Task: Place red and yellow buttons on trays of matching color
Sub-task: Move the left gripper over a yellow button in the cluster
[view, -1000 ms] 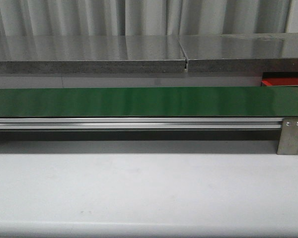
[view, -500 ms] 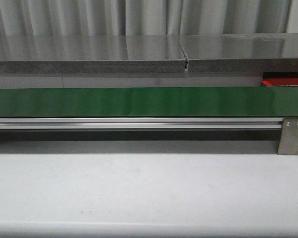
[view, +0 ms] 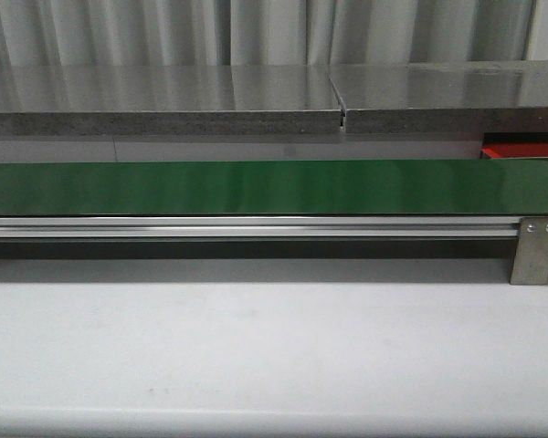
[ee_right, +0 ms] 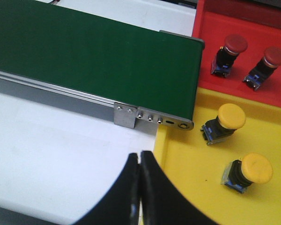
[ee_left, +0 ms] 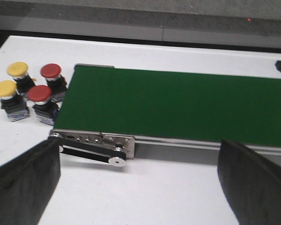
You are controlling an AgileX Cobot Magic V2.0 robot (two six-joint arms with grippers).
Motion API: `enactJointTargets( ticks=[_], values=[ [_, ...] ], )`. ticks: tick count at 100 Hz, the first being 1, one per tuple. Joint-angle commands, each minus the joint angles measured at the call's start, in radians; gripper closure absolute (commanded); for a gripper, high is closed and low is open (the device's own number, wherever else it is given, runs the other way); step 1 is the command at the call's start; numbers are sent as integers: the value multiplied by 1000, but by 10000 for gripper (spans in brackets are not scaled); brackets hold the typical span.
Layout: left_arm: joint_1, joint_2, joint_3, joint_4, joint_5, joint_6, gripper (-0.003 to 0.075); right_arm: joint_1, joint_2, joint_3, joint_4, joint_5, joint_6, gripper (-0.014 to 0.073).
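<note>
Looks just like before from the front: same green belt [view: 274, 187], same white desk [view: 274, 347]. No change to tell.

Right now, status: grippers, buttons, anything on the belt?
Left gripper open, empty; right gripper shut, empty. Two red buttons on red tray, two yellow on yellow tray. Four more wait off belt's end. Belt bare.

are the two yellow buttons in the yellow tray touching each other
Apart. The right wrist view shows bare yellow tray floor between one yellow button and the other.
</note>
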Motion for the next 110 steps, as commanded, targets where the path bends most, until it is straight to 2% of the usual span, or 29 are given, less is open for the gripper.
enactJointTargets(
  ticks=[1,21,45,75,88,110],
  values=[
    [62,64,-108,-3,-35,-29,51,-1,-6,-26,11,-52,-7,712],
    [244,299,-304,-46,21,-48,51,-1,-6,-26,11,-52,-7,712],
    [377,599,-503,-88,37,-48,51,-1,-6,-26,11,-52,-7,712],
    [444,939,-736,-132,90,-48,51,-1,-6,-26,11,-52,-7,712],
    [473,1044,-818,-191,117,-48,51,-1,-6,-26,11,-52,-7,712],
    [479,1163,-916,-200,140,-48,51,-1,-6,-26,11,-52,-7,712]
  ],
)
